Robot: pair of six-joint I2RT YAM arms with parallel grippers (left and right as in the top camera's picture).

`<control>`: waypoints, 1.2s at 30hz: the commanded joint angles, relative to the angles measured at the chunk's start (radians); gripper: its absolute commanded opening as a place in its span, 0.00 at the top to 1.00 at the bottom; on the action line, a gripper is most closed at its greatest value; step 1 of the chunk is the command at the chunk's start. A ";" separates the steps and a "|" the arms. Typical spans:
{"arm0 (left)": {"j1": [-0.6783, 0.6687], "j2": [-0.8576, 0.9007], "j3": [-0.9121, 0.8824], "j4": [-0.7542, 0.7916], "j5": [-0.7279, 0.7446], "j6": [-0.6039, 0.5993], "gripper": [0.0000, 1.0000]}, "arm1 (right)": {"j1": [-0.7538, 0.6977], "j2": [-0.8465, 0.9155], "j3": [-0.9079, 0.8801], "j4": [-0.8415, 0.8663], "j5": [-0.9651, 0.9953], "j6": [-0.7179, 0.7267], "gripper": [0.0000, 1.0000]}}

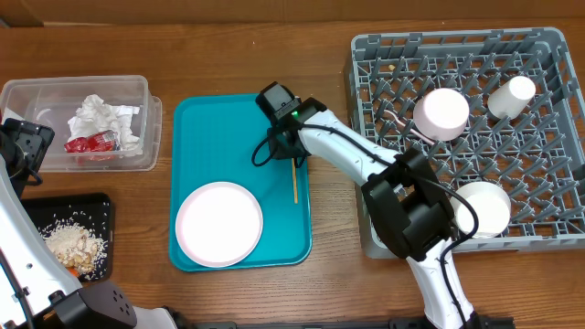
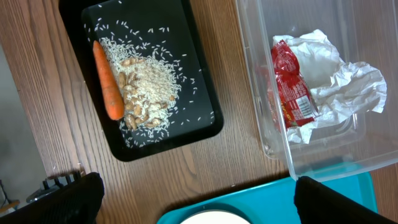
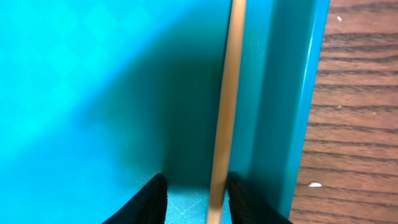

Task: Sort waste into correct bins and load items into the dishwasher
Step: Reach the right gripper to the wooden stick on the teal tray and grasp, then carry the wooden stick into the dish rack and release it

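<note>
My right gripper (image 1: 291, 151) (image 3: 196, 199) is open, low over the teal tray (image 1: 210, 119), with the thin wooden stick (image 1: 294, 183) (image 3: 227, 93) between its fingers and against the right one. The pale plate (image 1: 219, 224) lies on the teal tray. Two bowls (image 1: 441, 113) (image 1: 484, 208) and a white cup (image 1: 511, 96) sit in the grey rack (image 1: 548, 55). My left gripper (image 2: 196, 193) is open and empty above the table, between the black tray (image 2: 199, 124) and the clear tub. I cannot make out the fork.
The clear tub (image 1: 37, 91) (image 2: 323, 165) holds white napkins (image 2: 348, 81) and a red wrapper (image 2: 292, 87). The black tray (image 1: 101, 206) holds rice (image 2: 149, 87) and a carrot (image 2: 107, 81). A rice grain lies on the wood beside the teal tray's rim.
</note>
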 commanded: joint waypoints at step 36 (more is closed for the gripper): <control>0.002 0.003 0.002 0.002 -0.003 -0.003 0.00 | -0.385 -0.052 0.674 -0.597 -0.068 -0.403 0.96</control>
